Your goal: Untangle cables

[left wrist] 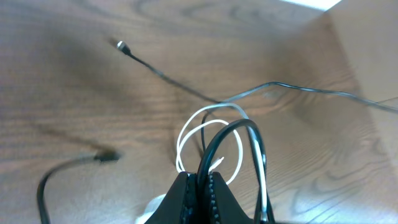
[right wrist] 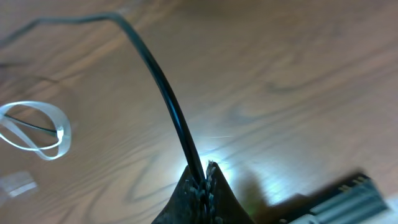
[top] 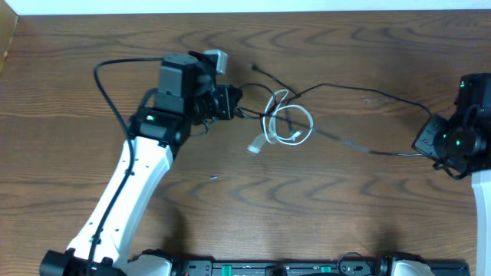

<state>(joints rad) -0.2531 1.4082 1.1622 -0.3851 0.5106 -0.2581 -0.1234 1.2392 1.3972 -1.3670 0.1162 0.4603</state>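
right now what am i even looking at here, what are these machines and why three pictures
These are two robot arms at a wooden table, each ending in a two-finger gripper. The wide picture is from a camera fixed above the table. The other two come from small cameras on the wrists, so each looks past its own jaws.

Above the table hang two thin cords tangled together: a white cable curled in loops, and a black cable running through them toward the right side.

The left gripper is at the tangle, jaws shut on a loop of the black cable. The right gripper is far off to the side, jaws shut on the same black cable partway along its length. The job is to pull the two cords apart.
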